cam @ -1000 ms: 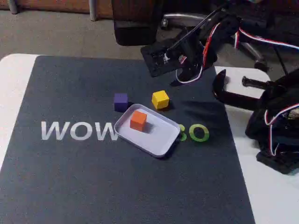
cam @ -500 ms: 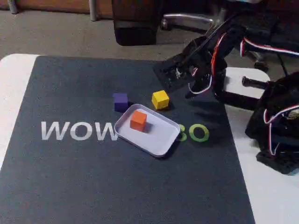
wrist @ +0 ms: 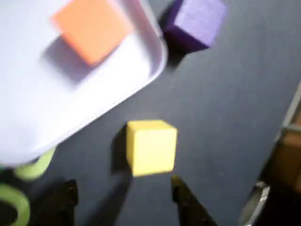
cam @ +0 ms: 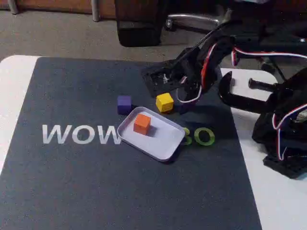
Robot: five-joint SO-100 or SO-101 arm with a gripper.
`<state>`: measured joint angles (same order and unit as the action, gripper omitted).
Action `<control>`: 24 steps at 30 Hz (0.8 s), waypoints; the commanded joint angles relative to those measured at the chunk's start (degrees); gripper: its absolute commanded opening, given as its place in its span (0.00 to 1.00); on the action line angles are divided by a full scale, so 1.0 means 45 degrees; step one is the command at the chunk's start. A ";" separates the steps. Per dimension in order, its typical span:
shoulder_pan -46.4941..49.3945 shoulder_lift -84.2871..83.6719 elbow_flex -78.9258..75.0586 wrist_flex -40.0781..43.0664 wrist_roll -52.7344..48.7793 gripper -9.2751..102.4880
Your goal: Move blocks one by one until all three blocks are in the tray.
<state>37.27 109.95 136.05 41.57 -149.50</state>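
Hovering with my gripper (wrist: 124, 200) spread wide just short of the yellow block (wrist: 150, 146), I risk nudging it against the tray (wrist: 84, 103) beside it, where the orange block (wrist: 91, 28) sits; the purple block (wrist: 197, 21) waits outside.

One block (cam: 142, 123) in the tray (cam: 163, 143); two blocks (cam: 164, 102) (cam: 124, 104) on the mat (cam: 96, 182) just behind it.

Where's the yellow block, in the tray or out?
Out. The yellow block sits on the dark mat beside the tray, clear of its rim; the orange block alone lies inside.
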 commanded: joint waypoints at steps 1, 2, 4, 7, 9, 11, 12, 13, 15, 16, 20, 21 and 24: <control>-0.0156 -0.0254 -0.0938 -0.0059 0.0625 0.29; -0.0195 -0.0371 -0.1035 -0.0078 0.0820 0.29; -0.0293 -0.0645 -0.1270 -0.0117 0.1113 0.29; -0.0469 -0.1172 -0.1738 -0.0117 0.1582 0.29; -0.0586 -0.1641 -0.2188 -0.0117 0.1875 0.29; -0.0625 -0.2129 -0.2676 -0.0117 0.2090 0.29; -0.0605 -0.2305 -0.2852 -0.0117 0.2148 0.29; -0.0566 -0.2402 -0.2988 -0.0117 0.2168 0.29; -0.0430 -0.2480 -0.3164 -0.0098 0.2090 0.28; -0.0352 -0.2500 -0.3203 -0.0098 0.2012 0.28; -0.0215 -0.2520 -0.3262 -0.0098 0.1875 0.28; -0.0195 -0.2500 -0.3262 -0.0098 0.1855 0.28; 0.0039 -0.2441 -0.3203 -0.0098 0.1367 0.28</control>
<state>36.21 98.26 124.10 41.57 -141.77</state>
